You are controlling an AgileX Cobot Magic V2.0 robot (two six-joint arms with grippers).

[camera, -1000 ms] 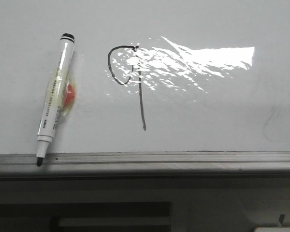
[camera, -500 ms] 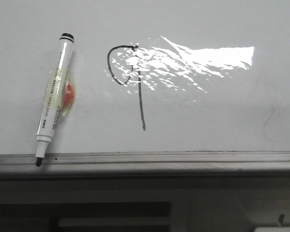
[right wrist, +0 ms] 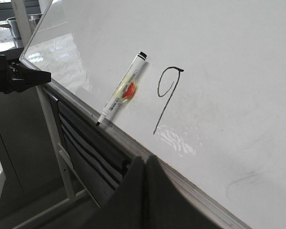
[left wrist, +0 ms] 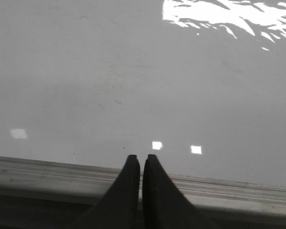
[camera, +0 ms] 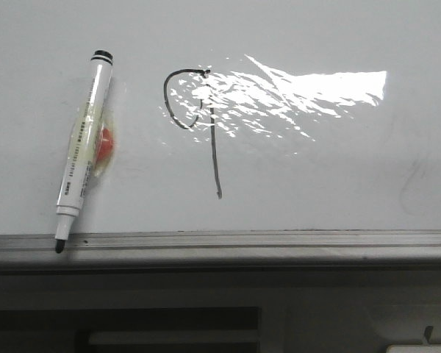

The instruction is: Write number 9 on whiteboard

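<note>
The number 9 (camera: 198,125) is drawn in thin black marker on the whiteboard (camera: 316,176), partly under bright glare; it also shows in the right wrist view (right wrist: 166,98). A white marker (camera: 81,151) with a black cap lies on the board left of it, tip on the grey rail (camera: 242,240). My left gripper (left wrist: 141,157) is shut and empty over the board's rail (left wrist: 47,174). My right gripper (right wrist: 145,160) is shut and empty at the board's lower edge, below the 9. Neither gripper shows in the front view.
An orange-red blob with clear tape (camera: 103,143) sits under the marker. A faint grey curved smudge (camera: 411,184) marks the board at the right. A dark tray and frame (right wrist: 86,143) hang below the rail. The left arm's fingers (right wrist: 19,76) show in the right wrist view.
</note>
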